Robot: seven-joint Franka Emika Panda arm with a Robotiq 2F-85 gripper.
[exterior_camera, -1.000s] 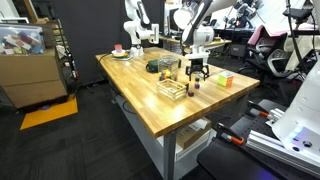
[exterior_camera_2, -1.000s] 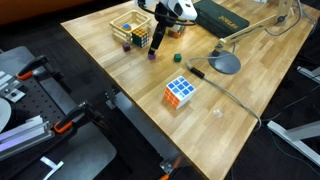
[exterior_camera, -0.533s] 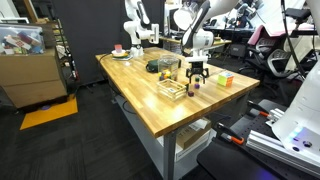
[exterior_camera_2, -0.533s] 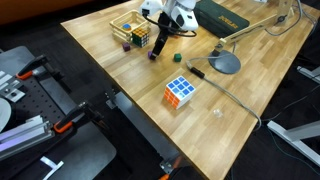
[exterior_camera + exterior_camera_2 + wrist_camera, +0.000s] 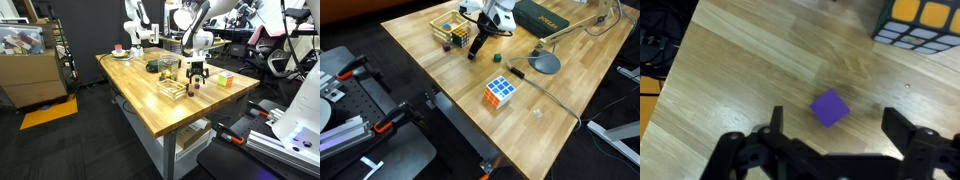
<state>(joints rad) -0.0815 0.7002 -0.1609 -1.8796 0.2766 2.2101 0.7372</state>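
Purple cube [image 5: 829, 108] sits on desk [image 5: 730, 70], btwn the fingers [image 5: 775, 120], which are spread wide w/ nothing gripped, touching neither.

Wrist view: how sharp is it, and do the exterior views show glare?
Wrist view: soft throughout, the purple block blurred at its edges, the fingers dark and fuzzy. In an exterior view the table carries a pale sheen; in an exterior view the puzzle cube sits under even light.

The wooden surface [image 5: 425, 70] carries a small purple block [image 5: 829, 108], with a colourful puzzle cube [image 5: 500, 92] lying apart from it, nearer the edge. A slatted wooden tray [image 5: 450, 27], a green block [image 5: 497, 57], a grey lamp base [image 5: 545, 63] and a dark case [image 5: 541, 15] also rest there.
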